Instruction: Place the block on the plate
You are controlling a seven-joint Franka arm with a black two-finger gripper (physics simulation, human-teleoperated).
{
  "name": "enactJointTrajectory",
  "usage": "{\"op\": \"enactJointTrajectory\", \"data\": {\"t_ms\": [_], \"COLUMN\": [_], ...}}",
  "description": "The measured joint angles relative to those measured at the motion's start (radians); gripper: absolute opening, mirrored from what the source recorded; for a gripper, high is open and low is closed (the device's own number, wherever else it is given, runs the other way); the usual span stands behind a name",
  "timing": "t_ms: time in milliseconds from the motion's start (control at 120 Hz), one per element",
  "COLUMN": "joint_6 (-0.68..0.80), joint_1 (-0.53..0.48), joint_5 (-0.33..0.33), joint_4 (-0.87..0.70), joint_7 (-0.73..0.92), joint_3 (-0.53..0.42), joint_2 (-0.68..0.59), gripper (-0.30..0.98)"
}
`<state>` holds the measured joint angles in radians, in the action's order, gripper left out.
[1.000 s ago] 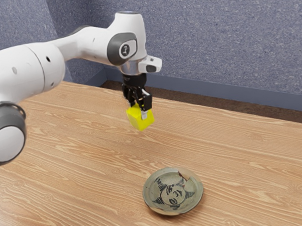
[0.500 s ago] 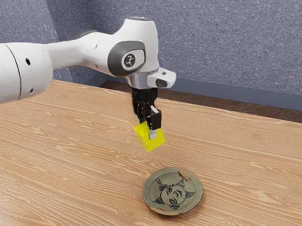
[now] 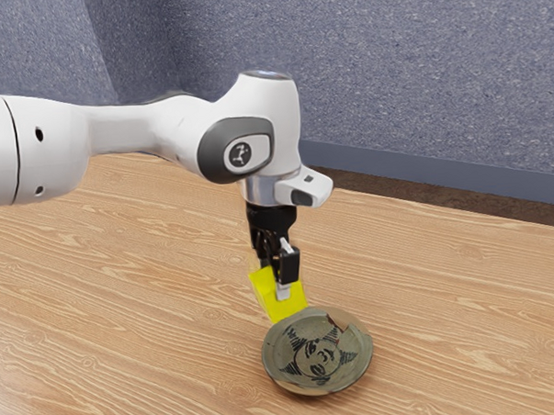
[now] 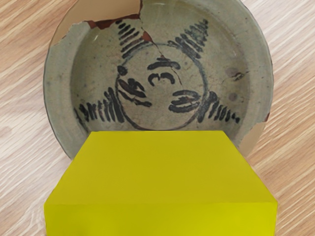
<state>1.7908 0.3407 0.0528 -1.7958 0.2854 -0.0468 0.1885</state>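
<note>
My hand [image 3: 275, 279] is holding the yellow block [image 3: 280, 308]. My two fingers are closed on it, one on each side, so it is pinched between them. My hand points down, and the block is up in the air over the bench [image 3: 125, 297], not sitting on the plate [image 3: 319, 373].

The plate lies flat on the bench, just under and near the block. In the exterior view, the low end of the block comes right to the plate's rim, a bit to the exterior view's left of the plate's middle. I cannot tell just how big the gap is between them. In the wrist view, the block hides one side of the plate, and I can see the rest of it past the block.

The plate is round and gray-green. It has a face [image 3: 317, 355] drawn in black in the middle, with stripy points around it. A thin crack runs in from the rim, and there are tan and red-brown patches on the edge.

My white arm [image 3: 127, 131] comes in from the exterior view's left. The bench is light wood with wavy lines. Behind it are a brown floor [image 3: 498, 205] and a speckled blue-gray wall [image 3: 391, 74].
</note>
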Motion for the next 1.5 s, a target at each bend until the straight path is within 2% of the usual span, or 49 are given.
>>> {"op": "enactJointTrajectory", "data": {"t_ms": [717,1033,1258,1500], "joint_6": [0.091,0.103,0.088,0.040], "joint_1": [0.000,0.000,0.000,0.001], "joint_5": [0.011,0.021,0.020,0.022], "joint_4": [-0.009,-0.009,0.025,0.082], "joint_7": [0.011,0.014,0.017,0.015], "joint_3": [-0.035,-0.036,-0.038,-0.005], "joint_2": [0.114,0.115,0.079,-0.023], "gripper": [0.39,0.61,0.66,0.68]}}
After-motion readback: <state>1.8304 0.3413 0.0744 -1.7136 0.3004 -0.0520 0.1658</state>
